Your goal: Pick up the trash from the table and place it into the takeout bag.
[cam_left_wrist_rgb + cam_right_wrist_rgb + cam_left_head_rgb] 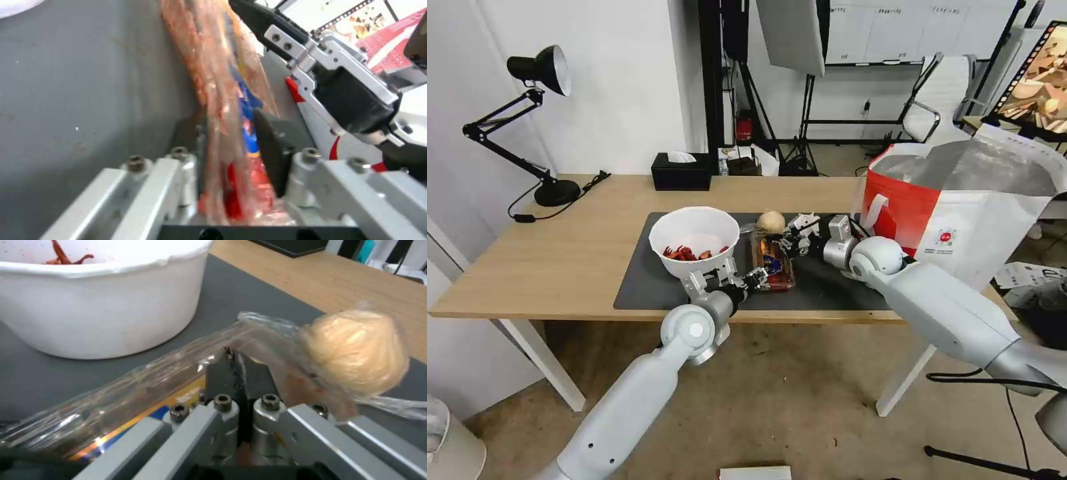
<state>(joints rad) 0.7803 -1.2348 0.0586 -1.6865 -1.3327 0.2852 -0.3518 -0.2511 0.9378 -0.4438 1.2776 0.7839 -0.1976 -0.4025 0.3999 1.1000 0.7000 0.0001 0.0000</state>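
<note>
Clear plastic tray, lying mid-mat on the table between bowl and takeout bag, is clamped in my left pincer at its near end and my right pincer at its far end.

My left gripper covers the near end of the clear tray, and in the left wrist view's centre the tray's contents smear into an orange blur I cannot read. The white bowl is cut off at the upper left of my right wrist view. The takeout bag runs off the right edge of the head view, and its logo is too small to read.
</note>
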